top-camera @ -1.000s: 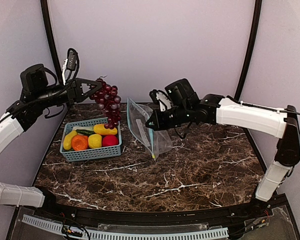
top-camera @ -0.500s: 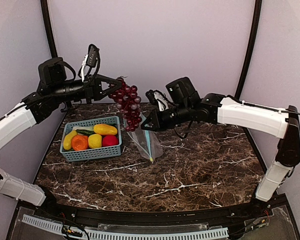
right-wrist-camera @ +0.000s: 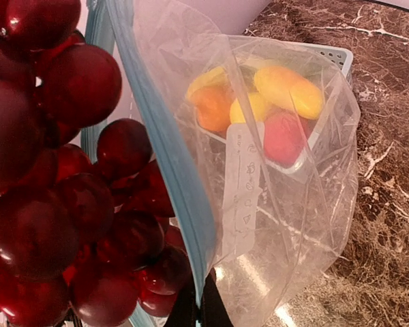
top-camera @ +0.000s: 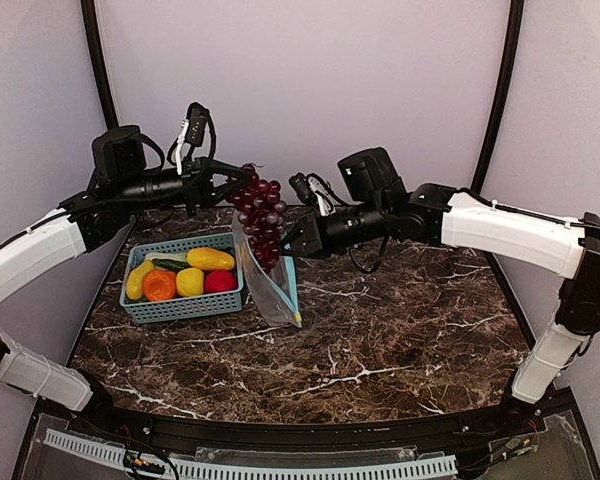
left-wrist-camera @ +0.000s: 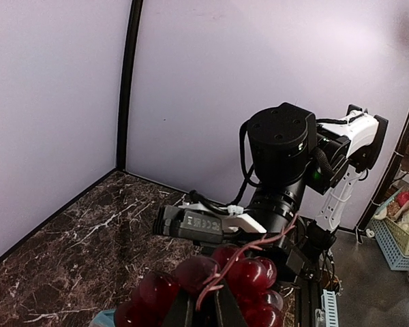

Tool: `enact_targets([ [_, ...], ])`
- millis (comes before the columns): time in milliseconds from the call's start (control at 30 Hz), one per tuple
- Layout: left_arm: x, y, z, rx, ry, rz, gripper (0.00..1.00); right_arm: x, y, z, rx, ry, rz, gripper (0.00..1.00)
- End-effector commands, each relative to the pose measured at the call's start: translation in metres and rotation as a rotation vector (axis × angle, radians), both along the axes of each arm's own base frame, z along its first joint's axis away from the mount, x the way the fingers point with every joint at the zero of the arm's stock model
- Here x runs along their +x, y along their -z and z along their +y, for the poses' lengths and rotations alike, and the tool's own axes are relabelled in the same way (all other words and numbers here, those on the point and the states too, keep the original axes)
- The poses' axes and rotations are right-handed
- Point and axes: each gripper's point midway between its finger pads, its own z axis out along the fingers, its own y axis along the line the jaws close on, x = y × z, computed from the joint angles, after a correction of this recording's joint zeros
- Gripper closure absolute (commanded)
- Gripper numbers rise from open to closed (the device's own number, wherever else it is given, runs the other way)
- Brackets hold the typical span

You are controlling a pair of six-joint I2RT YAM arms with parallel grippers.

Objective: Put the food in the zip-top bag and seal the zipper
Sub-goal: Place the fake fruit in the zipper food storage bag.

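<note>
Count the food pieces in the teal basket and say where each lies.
7 in the basket: long yellow piece at the left end, orange piece, round yellow piece and red piece along the front, green cucumber and yellow-orange piece behind them, pale green piece behind the cucumber. Others may be hidden underneath.

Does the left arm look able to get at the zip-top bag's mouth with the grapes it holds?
Likely yes: the right end effector holds the zip-top bag up by its zipper, and the grapes in the left end effector hang right at the mouth, nothing between.
</note>
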Motion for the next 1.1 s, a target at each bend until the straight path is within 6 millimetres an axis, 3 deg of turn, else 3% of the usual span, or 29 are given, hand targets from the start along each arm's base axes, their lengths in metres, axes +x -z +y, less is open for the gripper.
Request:
enact_targets([
  [0,-0.001,0.007,0.001,0.036,-0.011,-0.054,0.99,0.0,-0.029,-0.002,0.074,-0.003,-0.028,1.0],
  [500,0.002,0.063,0.014,0.239,-0.073,-0.024,0.99,0.002,-0.032,-0.002,0.092,0.0,-0.023,1.0],
  [867,-0.004,0.085,-0.003,0.336,-0.03,0.006,0.99,0.004,-0.029,-0.002,0.096,0.008,-0.018,1.0],
  [1067,0.003,0.098,-0.01,0.408,-0.05,0.022,0.99,0.003,-0.029,-0.003,0.096,0.011,-0.021,1.0],
])
